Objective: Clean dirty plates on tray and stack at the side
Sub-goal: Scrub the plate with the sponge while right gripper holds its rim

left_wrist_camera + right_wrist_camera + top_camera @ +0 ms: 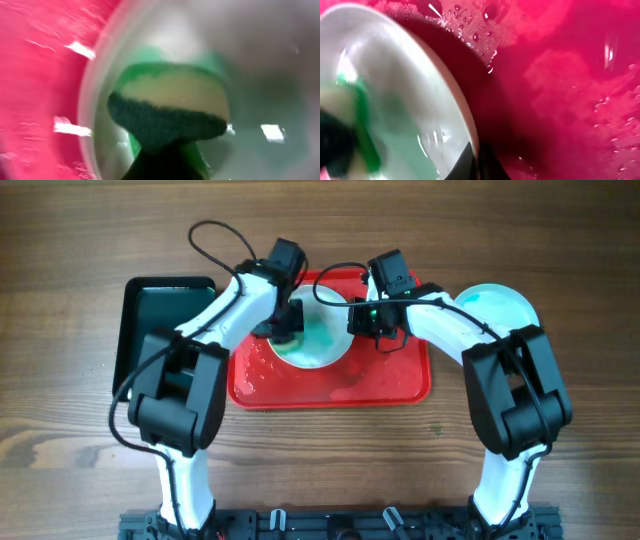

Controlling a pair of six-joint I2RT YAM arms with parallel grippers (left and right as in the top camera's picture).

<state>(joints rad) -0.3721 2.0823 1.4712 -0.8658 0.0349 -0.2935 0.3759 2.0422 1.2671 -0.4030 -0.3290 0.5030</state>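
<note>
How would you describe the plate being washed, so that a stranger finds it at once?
Find the red tray in the middle of the wooden table. On its upper part is a white plate with green smears and a sponge pressed on it. The other plate lies off the tray, at the table's right side.

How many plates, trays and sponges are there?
Plates: 2 - tray plate, side plate
Trays: 2 - red tray, black tray
Sponges: 1 - sponge
Total: 5
</note>
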